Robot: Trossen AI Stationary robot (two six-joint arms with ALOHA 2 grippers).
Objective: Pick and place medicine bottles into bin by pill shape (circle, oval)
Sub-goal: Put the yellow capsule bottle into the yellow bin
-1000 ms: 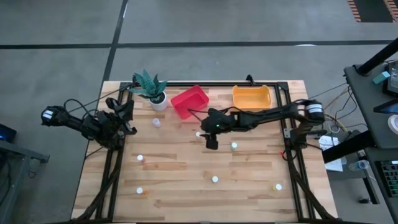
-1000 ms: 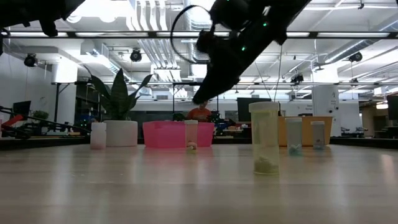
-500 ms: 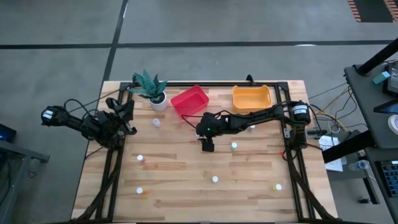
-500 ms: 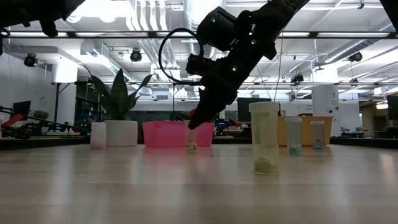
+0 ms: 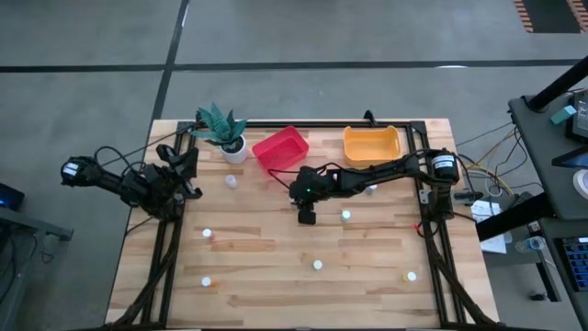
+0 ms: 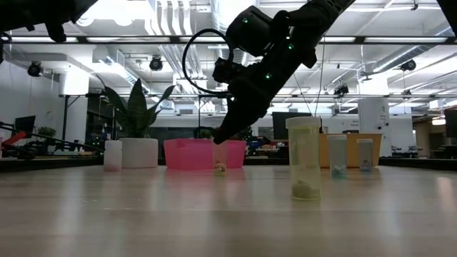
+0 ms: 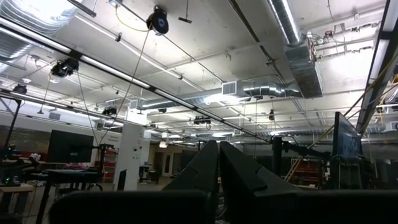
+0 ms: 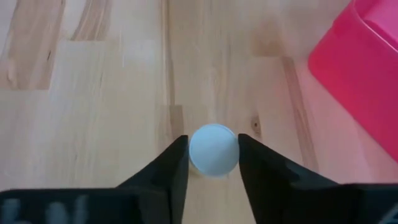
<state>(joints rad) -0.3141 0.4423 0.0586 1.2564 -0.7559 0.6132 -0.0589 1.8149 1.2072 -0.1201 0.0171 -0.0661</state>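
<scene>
Right hand closes around a medicine bottle at mid-desk

The right hand (image 8: pixel 213 163) pinches a white-capped bottle (image 8: pixel 213 150) just below the red bin (image 5: pixel 279 149), centre frame. The left hand (image 5: pixel 188 170), fingers pressed together, waits at the desk's (image 5: pixel 266 246) left edge. Other bottles (image 5: pixel 317 265) stand scattered.

Wooden plank bench (image 5: pixel 276 253), black frame rails along edges. At 12 o'clock: red bin (image 5: pixel 280 150), tilted; orange bin (image 5: pixel 371 142) just toward 1 o'clock. At 11 o'clock: white plant pot (image 5: pixel 235 150) with green plant. Small white-capped bottles scattered, upright, well apart: one (image 5: pixel 231 181) just below pot; one (image 5: pixel 208 234) at 9 o'clock; one (image 5: pixel 206 282) at 7 o'clock; one (image 5: pixel 317 265) at 6 o'clock; one (image 5: pixel 411 275) at 5 o'clock; one (image 5: pixel 345 215) near centre; one (image 8: pixel 213 149) beside red bin, near centre.
</scene>
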